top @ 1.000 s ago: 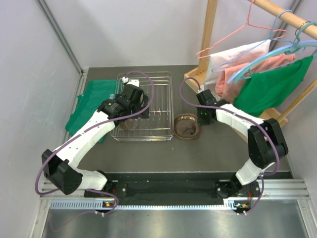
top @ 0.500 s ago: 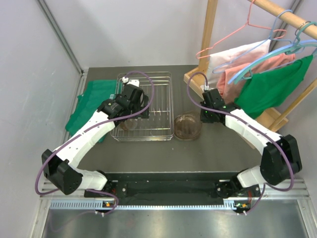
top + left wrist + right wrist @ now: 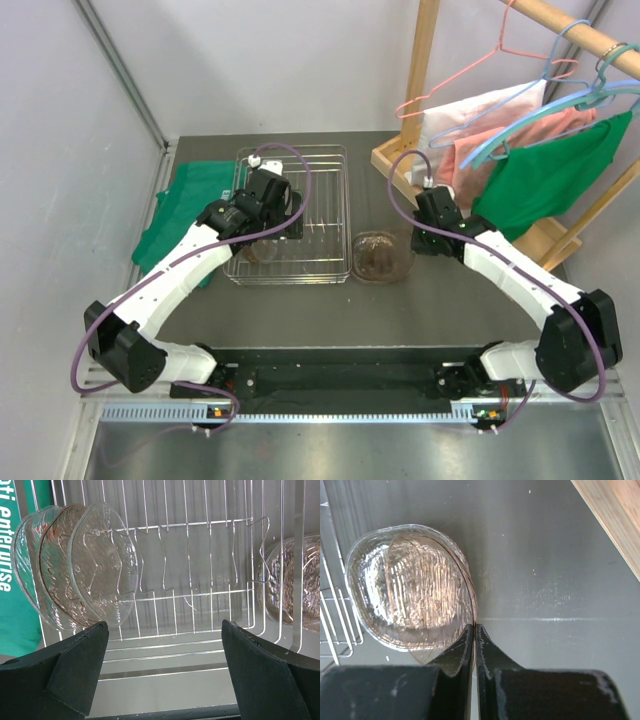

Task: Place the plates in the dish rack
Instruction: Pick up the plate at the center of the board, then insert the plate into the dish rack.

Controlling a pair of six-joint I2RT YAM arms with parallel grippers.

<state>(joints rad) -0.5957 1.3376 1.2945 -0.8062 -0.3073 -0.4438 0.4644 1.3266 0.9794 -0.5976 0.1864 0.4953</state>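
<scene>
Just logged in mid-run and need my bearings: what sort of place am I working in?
Probably a staged test booth, not a real kitchen: plain grey walls close around the table, and a dish rack sits near a wooden rail hung with clothes.

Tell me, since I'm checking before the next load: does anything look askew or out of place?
One thing: beside the dish rack, the brown plate sits tilted across the clear plate beneath it, its rim pinched in the shut right hand. The three plates in the rack stand neatly on edge.
</scene>
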